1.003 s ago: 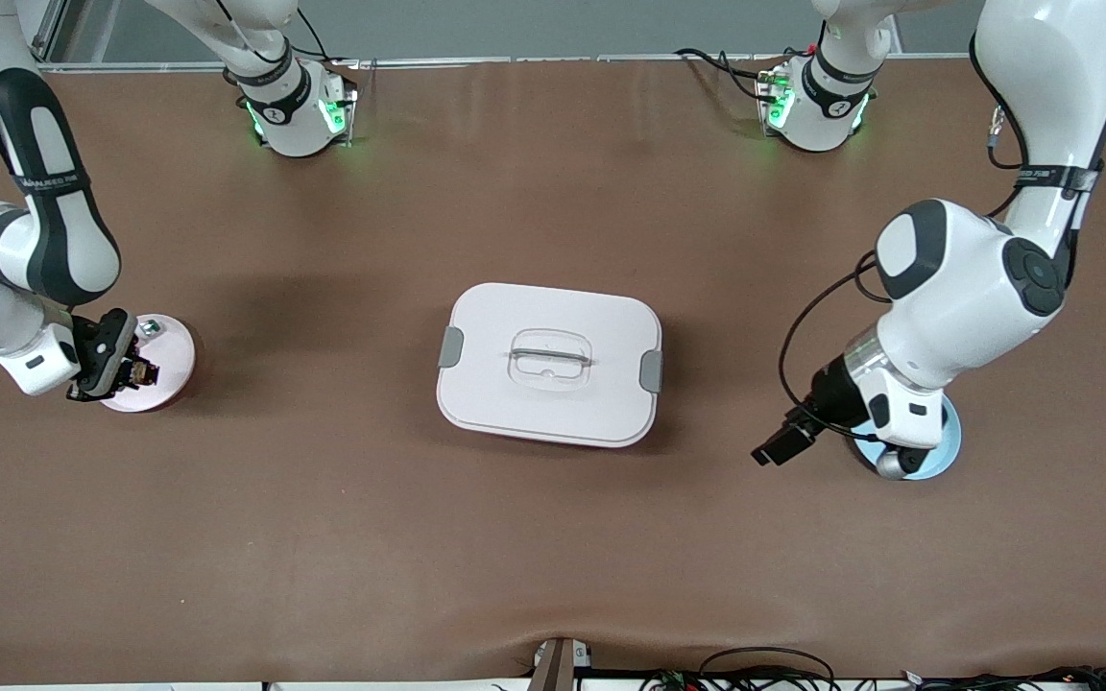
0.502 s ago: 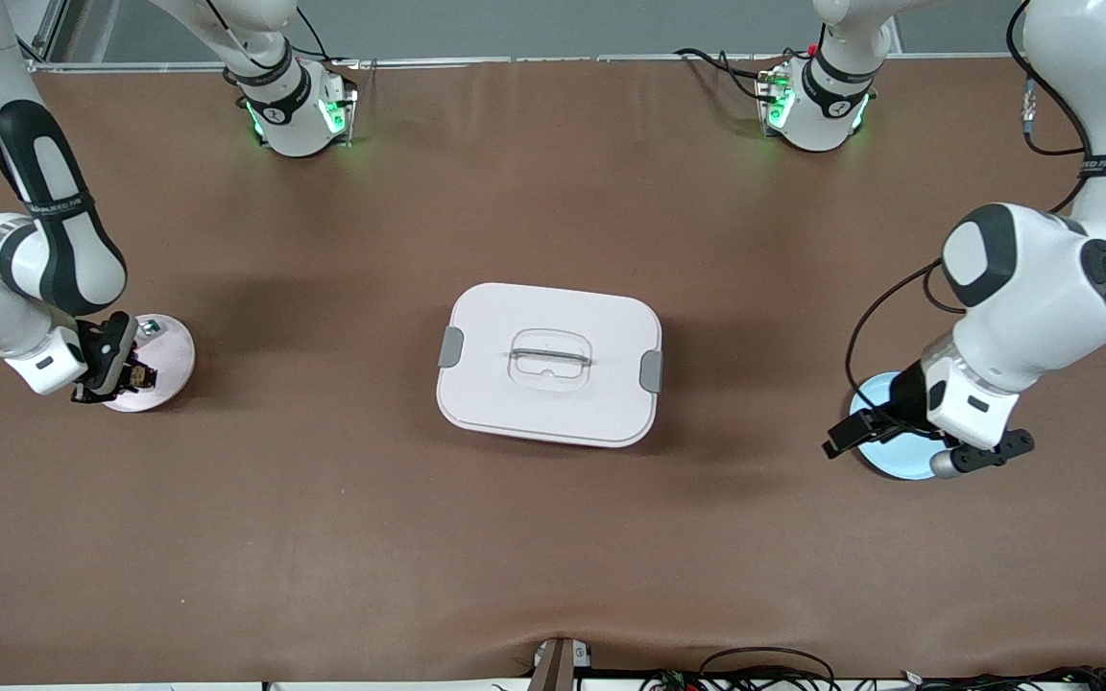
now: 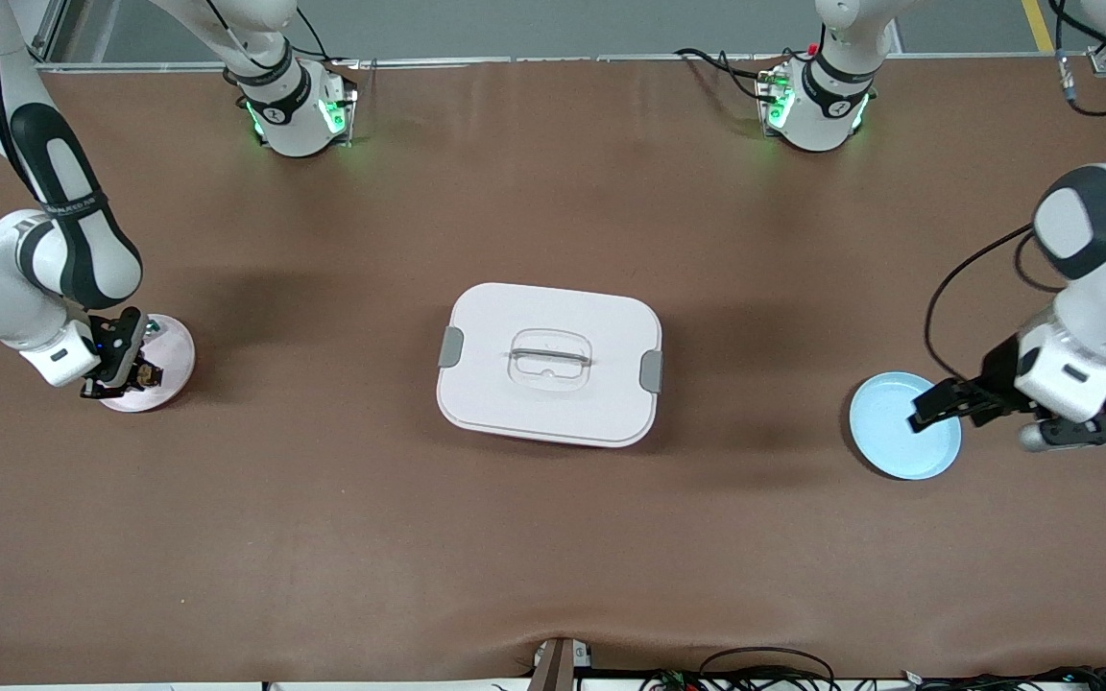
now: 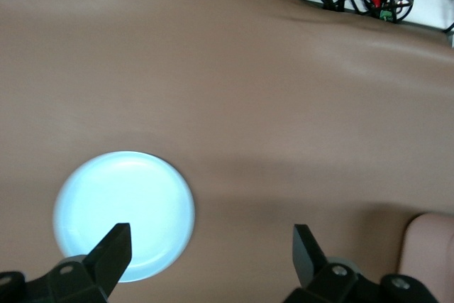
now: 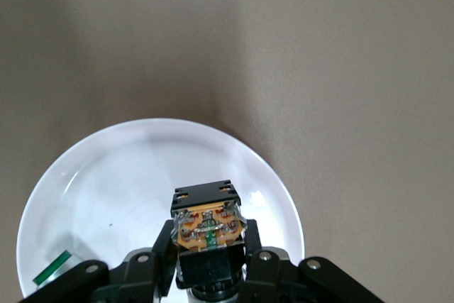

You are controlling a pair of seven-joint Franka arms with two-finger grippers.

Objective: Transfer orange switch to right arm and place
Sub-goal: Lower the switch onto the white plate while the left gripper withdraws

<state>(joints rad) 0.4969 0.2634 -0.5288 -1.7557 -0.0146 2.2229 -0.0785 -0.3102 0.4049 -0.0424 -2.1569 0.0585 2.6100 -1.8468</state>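
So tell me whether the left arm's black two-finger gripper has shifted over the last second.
Yes. The left gripper has swung off the round light-blue plate toward the left arm's end of the table.

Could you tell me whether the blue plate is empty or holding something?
Empty. The blue plate shows a bare surface in the front and left wrist views; the open left gripper hangs above it, holding nothing.

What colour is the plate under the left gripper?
Pale blue: the plate under the left gripper shows best in the left wrist view.
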